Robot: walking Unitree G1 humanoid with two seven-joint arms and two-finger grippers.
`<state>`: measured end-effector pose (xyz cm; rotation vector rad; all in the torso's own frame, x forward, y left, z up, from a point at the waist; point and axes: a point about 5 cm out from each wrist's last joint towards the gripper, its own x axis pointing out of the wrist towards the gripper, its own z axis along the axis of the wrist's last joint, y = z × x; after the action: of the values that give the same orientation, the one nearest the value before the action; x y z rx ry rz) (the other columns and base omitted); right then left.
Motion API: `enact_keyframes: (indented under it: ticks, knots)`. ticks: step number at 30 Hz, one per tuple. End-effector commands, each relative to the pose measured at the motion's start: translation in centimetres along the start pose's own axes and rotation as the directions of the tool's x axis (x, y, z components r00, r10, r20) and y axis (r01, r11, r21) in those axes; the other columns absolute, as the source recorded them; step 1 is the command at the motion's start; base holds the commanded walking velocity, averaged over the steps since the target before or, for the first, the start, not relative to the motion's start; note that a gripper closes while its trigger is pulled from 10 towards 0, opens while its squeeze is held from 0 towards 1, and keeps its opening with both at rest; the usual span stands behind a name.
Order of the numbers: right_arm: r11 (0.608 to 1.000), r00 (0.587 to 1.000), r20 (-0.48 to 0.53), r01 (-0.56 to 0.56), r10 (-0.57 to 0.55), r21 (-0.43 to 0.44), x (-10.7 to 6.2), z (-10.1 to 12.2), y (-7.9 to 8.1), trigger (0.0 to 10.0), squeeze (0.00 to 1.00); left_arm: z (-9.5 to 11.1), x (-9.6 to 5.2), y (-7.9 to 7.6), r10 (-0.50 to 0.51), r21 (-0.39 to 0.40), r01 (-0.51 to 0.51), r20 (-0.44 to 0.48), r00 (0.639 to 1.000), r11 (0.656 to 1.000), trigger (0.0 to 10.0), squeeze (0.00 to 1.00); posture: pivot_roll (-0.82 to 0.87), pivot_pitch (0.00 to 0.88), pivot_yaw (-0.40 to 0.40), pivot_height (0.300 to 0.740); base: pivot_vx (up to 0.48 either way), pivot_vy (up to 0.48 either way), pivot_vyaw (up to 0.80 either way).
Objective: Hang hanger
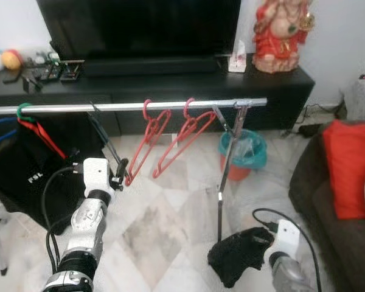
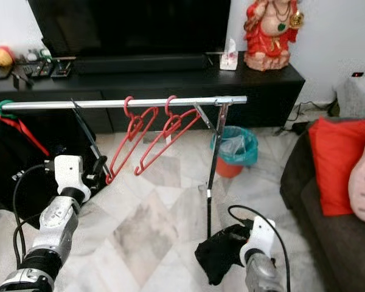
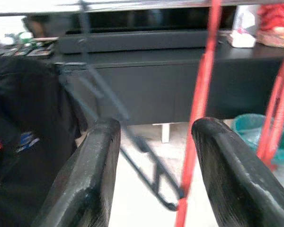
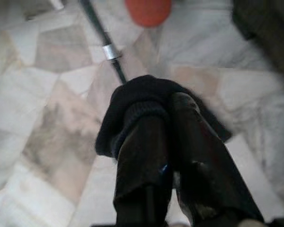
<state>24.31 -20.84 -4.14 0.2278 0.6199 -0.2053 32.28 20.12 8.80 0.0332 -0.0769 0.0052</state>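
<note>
A black hanger (image 1: 106, 143) is framed by the parted left tool (image 1: 118, 176); a dark cloth (image 1: 240, 255) is clamped by the right tool (image 4: 173, 118).

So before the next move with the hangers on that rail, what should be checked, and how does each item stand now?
1. Dark hanger hooked on the rail: ok.
2. Left pincer open: ok, its fingers stand apart.
3. Left pincer released from the dark hanger: ok, its lower end sits free between the fingertips.
4. Two red hangers hanging on the rail: ok.
5. Right pincer holding the black cloth: ok, shut on it, low by the rack's upright.
</note>
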Motion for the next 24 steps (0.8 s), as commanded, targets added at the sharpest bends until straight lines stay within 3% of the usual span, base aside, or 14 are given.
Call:
enact_keyframes:
  ticks: [1, 7, 9, 11, 24]
  knots:
    - [1.000, 1.000, -0.004, -0.017, 0.017, -0.001, 0.0, -0.2, 0.6, 10.0, 0.00, 0.5, 0.0, 0.7, 0.026, 0.010, -0.026, 0.014, 1.000, 1.000, 10.0, 0.00, -0.04, 0.000, 0.001, 0.719, 0.270, 0.000, 0.00]
    - [0.999, 0.999, -0.013, -0.030, 0.029, -0.039, -0.1, -0.5, 0.7, 10.0, 0.00, 0.8, -0.2, 1.0, 0.056, 0.000, -0.056, 0.028, 0.998, 0.998, 10.0, 0.00, -0.05, 0.000, 0.003, 0.719, 0.270, 0.000, 0.00]
    - [0.997, 0.999, -0.023, -0.041, 0.039, -0.060, -0.2, -0.8, 0.8, 10.0, 0.00, 0.9, -0.3, 1.0, 0.076, 0.004, -0.076, 0.037, 0.996, 0.997, 10.0, 0.00, -0.04, 0.000, 0.003, 0.719, 0.272, 0.000, 0.80]
    - [0.998, 0.999, -0.029, -0.035, 0.033, -0.051, -0.2, -0.9, 0.7, 10.0, 0.00, 0.9, -0.4, 1.0, 0.082, 0.002, -0.082, 0.037, 0.996, 0.997, 10.0, 0.00, -0.04, 0.000, 0.003, 0.719, 0.272, 0.000, 0.80]
    - [0.999, 0.998, -0.051, -0.030, 0.029, -0.036, -0.3, -1.2, 0.6, 10.0, 0.00, 1.6, -0.2, 0.9, 0.079, -0.013, -0.078, 0.044, 0.996, 0.997, 10.0, 0.00, -0.04, 0.000, 0.002, 0.719, 0.290, 0.000, 0.00]
